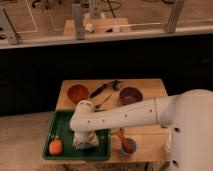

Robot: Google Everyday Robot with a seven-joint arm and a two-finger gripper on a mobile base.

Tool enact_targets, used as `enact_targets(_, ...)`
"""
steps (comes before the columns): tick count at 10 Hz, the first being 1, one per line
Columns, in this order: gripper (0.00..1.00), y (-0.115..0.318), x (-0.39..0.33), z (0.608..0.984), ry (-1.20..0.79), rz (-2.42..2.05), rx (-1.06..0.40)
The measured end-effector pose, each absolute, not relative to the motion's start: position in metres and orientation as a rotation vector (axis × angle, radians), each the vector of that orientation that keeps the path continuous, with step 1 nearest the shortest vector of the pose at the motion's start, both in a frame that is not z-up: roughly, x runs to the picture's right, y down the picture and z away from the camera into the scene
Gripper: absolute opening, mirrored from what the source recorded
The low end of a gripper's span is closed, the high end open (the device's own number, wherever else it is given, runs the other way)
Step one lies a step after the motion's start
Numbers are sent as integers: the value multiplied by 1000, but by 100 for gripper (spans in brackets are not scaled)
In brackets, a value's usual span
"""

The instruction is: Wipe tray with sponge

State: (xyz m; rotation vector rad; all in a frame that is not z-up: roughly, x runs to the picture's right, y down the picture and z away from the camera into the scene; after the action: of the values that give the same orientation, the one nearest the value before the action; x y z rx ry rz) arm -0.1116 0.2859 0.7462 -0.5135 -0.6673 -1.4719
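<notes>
The gripper (85,141) reaches down inside the green tray (64,123), jaws closed, pressed onto the blue-grey sponge (86,146) directly beneath it on the tray floor. One orange object (55,146) shares the tray; two bowls (78,93) stand on the table (150,86).

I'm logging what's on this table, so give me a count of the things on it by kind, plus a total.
Bowls: 2, an orange bowl and a purple bowl
Trays: 1, the green tray, with the gripper down over it
Orange round items on the tray: 1
Dark long-handled utensils: 1
Small cups with orange contents: 1
Thin pointed tools: 1
White containers: 1
Total: at least 8
</notes>
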Motion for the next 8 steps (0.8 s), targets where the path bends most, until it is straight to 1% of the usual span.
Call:
enact_targets(2,0,290,-107,733,-655,-1459,-521)
enact_targets(5,0,292,-97,722,-643,-1448,-533)
enact_targets(8,0,294,-72,734,-610,-1398,-554)
